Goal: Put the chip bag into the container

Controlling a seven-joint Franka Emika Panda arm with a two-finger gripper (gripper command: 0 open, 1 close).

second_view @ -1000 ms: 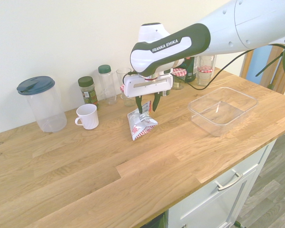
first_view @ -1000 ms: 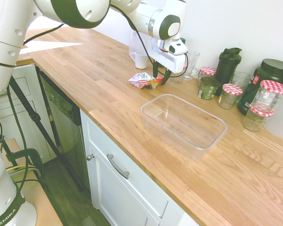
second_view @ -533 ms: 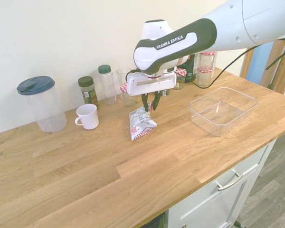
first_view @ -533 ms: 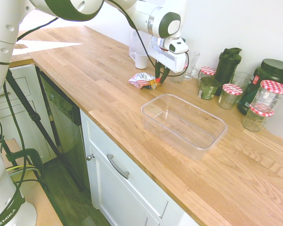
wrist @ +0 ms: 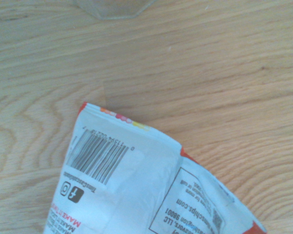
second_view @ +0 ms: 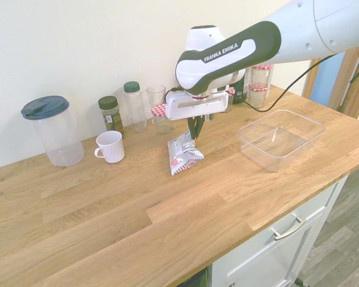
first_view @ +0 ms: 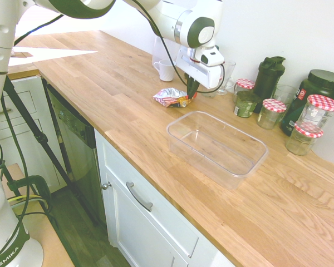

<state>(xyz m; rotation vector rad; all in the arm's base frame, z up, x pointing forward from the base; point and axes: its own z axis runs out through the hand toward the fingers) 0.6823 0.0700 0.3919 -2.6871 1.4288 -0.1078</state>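
The chip bag (first_view: 170, 98) (second_view: 183, 155), a crumpled red-and-white striped foil packet, is tilted up on the wooden counter. My gripper (first_view: 191, 92) (second_view: 195, 130) comes down from above and is shut on the bag's upper end. The bag's lower end rests on or just above the wood. The wrist view shows the bag (wrist: 136, 195) from close by, with its barcode and print. The container (first_view: 212, 167) (second_view: 276, 160), a large clear low-walled tub, stands empty on the counter a short way off, on the side away from the white mug.
A white mug (first_view: 166, 70) (second_view: 110, 146) stands near the bag. Along the wall stand jars with red-checked lids (first_view: 317, 114), a dark shaker bottle (first_view: 269, 77), a drinking glass (first_view: 225, 75), spice jars (second_view: 110, 113) and a clear jug with a blue lid (second_view: 52, 130).
The fingers have closed from wide open onto the bag's upper end. The gripper and bag have shifted a little towards the container, and the bag's end has come up.
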